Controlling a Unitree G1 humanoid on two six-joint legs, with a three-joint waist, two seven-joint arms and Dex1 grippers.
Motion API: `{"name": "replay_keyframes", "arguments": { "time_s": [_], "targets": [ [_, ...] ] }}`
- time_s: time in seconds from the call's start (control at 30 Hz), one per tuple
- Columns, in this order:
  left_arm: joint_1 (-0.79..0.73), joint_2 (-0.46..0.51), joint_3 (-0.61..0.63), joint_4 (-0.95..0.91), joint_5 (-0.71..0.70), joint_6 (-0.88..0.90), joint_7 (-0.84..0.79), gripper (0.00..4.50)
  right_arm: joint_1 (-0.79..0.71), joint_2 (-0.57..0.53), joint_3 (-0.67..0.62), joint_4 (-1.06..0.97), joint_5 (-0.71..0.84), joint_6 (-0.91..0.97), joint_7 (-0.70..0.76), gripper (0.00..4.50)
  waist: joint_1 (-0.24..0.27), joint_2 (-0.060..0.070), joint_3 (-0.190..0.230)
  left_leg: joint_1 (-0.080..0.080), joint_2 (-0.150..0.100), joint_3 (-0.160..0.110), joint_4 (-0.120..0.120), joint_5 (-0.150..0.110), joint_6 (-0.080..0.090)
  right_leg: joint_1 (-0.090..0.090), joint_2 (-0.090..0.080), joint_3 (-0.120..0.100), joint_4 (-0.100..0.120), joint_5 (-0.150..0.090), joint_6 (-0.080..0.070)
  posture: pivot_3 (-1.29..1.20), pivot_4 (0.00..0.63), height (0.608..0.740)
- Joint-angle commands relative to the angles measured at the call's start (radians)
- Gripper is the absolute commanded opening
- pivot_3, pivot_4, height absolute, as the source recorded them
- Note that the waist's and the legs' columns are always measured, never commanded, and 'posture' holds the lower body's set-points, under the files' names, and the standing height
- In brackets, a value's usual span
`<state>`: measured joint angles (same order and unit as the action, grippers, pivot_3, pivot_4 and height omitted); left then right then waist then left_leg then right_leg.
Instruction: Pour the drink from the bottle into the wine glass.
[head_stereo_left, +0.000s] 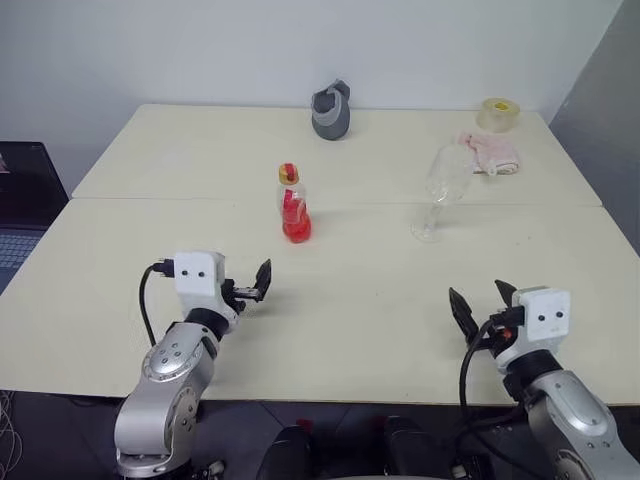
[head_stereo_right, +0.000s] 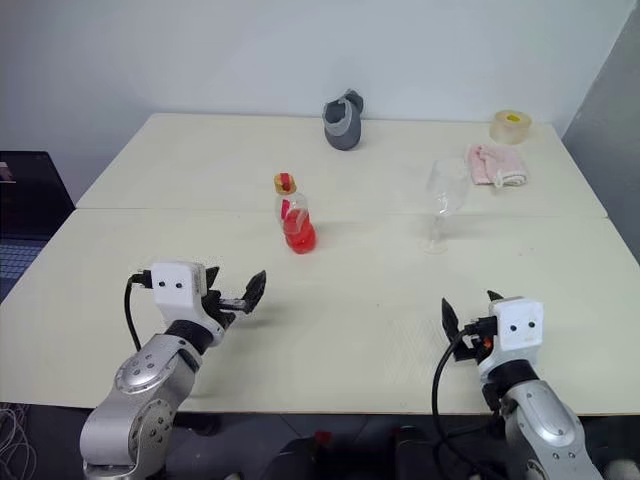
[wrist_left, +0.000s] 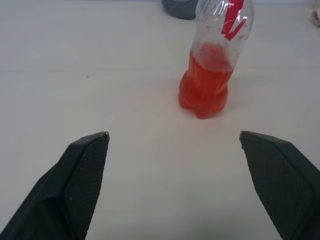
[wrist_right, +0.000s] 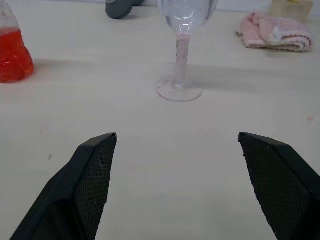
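We see a pale cream table (head_stereo_left: 350, 330) made of two tops pushed together. The small clear plastic bottle (head_stereo_left: 293, 205) with bulbous base, red-white label and yellow-orange cap stands upright near the middle of the table, just nearer to us than the seam between the tops. Its cap is on. The translucent bright red drink (wrist_left: 204, 87) fills its lower part.

The clear stemmed wine glass (head_stereo_left: 442, 192) with rounded bowl and round foot stands upright to the right of the bottle, well apart from it; we see nothing in its bowl.

We note the left gripper (head_stereo_left: 257, 284) hovering above the near part of the table, pointing toward the bottle, its jaws spread wide and holding nothing. The right gripper (head_stereo_left: 482, 303) hovers near the front right edge, facing the wine glass, its jaws likewise wide apart and empty. Neither touches a task object.

At the far edge we record a grey cup-like object (head_stereo_left: 331, 111). On the far right lie a crumpled pink cloth (head_stereo_left: 492, 152) and, behind it, a roll of yellowish tape (head_stereo_left: 498, 113).
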<state>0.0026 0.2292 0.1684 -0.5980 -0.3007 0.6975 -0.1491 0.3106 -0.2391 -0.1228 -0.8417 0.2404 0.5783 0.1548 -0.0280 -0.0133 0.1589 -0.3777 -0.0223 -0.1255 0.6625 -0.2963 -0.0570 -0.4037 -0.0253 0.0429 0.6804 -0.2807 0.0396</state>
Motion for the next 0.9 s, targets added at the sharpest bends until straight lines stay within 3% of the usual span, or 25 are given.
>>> {"name": "replay_keyframes", "arguments": {
  "time_s": [0.03, 0.63, 0.8, 0.9],
  "targets": [
    [-0.002, 0.021, 0.011, -0.023, -0.012, 0.009, -0.012, 4.48, -0.004, 0.000, -0.007, -0.024, -0.003, -0.002, -0.011, 4.18, 0.000, 0.000, 0.000, 0.000, 0.000, 0.000, 0.000, 0.000, 0.000, 0.000, 0.000, 0.000, 0.000, 0.000, 0.000, 0.00, 0.150, 0.740],
    [-0.001, 0.048, 0.013, -0.015, -0.020, 0.005, -0.027, 4.48, 0.042, 0.000, -0.002, -0.042, -0.003, -0.008, 0.005, 4.18, 0.000, 0.000, 0.000, 0.000, 0.000, 0.000, 0.000, 0.000, 0.000, 0.000, 0.000, 0.000, 0.000, 0.000, 0.000, 0.00, 0.150, 0.740],
    [-0.030, 0.062, -0.007, 0.020, -0.011, -0.010, -0.047, 4.48, 0.042, -0.014, 0.007, -0.044, 0.057, -0.016, 0.071, 4.18, 0.000, 0.000, 0.000, 0.000, 0.000, 0.000, 0.000, 0.000, 0.000, 0.000, 0.000, 0.000, 0.000, 0.000, 0.000, 0.00, 0.150, 0.740],
    [-0.092, 0.103, -0.051, 0.102, 0.020, -0.072, -0.106, 4.48, 0.008, -0.062, -0.018, -0.023, 0.183, -0.015, 0.198, 4.18, 0.000, 0.000, 0.000, 0.000, 0.000, 0.000, 0.000, 0.000, 0.001, 0.000, 0.001, 0.000, 0.000, 0.000, 0.000, 0.00, 0.150, 0.740]
  ]
}}
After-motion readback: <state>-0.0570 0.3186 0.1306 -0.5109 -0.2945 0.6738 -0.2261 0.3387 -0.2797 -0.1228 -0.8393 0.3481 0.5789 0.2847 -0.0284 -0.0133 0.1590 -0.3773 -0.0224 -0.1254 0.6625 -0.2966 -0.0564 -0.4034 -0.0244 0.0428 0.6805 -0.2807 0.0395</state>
